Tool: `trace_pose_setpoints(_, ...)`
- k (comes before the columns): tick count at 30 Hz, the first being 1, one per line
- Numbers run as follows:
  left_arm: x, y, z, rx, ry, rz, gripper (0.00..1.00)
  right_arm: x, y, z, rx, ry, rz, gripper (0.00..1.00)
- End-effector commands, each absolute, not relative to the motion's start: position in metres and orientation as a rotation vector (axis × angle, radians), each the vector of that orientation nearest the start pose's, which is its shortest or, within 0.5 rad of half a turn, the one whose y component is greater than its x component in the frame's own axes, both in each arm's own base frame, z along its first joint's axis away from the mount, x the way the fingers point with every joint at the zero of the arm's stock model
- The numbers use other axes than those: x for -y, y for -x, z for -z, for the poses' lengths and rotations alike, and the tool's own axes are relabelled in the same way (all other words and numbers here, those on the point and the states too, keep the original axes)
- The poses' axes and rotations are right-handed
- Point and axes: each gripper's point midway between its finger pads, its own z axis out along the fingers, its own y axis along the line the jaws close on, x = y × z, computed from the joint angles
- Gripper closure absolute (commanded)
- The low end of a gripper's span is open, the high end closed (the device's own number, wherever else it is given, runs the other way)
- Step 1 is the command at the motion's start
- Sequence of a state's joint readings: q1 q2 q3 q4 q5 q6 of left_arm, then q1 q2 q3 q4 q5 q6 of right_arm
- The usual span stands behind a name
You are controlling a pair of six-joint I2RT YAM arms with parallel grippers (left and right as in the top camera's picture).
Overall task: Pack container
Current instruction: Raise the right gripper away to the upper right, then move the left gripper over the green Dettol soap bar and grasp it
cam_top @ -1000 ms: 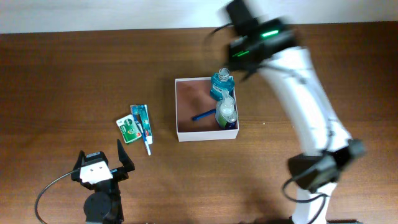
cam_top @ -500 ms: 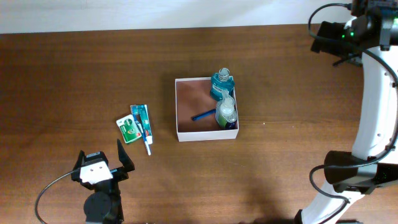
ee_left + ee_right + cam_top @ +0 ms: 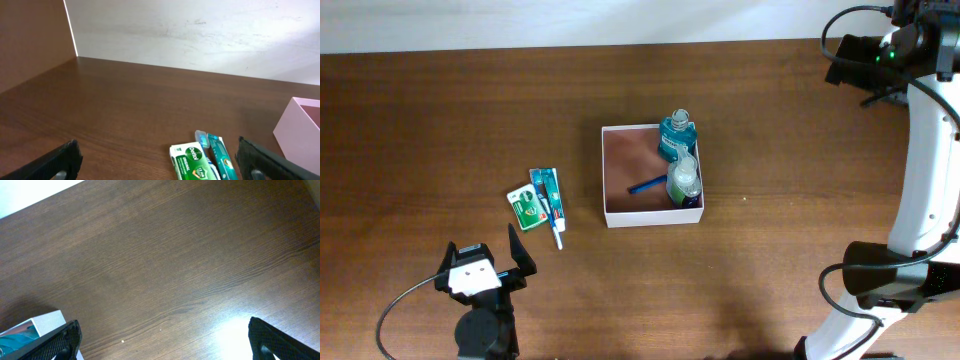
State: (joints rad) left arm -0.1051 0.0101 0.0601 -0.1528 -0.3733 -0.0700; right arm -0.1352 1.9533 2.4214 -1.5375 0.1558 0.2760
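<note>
1. Left tool (image 3: 483,250) hangs low over the desk (image 3: 440,120), jaws wide and empty. It appears staged for the three items just ahead of it, a green Dettol soap pack (image 3: 525,208), a toothbrush and a toothpaste tube (image 3: 550,200).
2. Right tool (image 3: 163,330) is also spread open with nothing held, parked far out at the desk's back corner, probably to leave the box clear.
3. The container (image 3: 650,219) sits ahead and to the right of the left tool, just beyond the soap and the tube. It lies well apart from the right tool, off to that tool's left.
4. Inside, a teal mouthwash bottle (image 3: 676,133) and a clear bottle (image 3: 684,180) stand along the right wall with a blue stick-like item (image 3: 645,186) beside them. The rest of the floor seems left free for the remaining pieces.
</note>
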Motion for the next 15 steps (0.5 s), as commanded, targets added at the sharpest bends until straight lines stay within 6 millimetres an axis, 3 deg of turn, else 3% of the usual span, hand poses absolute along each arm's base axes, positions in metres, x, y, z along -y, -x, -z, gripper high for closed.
trace_pose_setpoints(1, -0.039, -0.237, -0.165, -1.638, 0.240, -0.191, 0.01, 0.084, -0.421, -0.309, -2.561, -0.576, 0.153, 0.01)
trace_pose_setpoints(5, -0.042, -0.236, -0.166, -1.634, 0.255, -0.206, 0.01, 0.084, -0.421, -0.309, -2.561, -0.576, 0.153, 0.01)
trace_pose_setpoints(8, -0.055, -0.232, -0.182, -1.559, 0.318, -0.263, 0.01, 0.084, -0.421, -0.309, -2.561, -0.576, 0.153, 0.01)
trace_pose_setpoints(15, -0.048, -0.227, -0.257, -1.401, 0.284, -0.183, 0.01, 0.084, -0.421, -0.309, -2.561, -0.576, 0.153, 0.01)
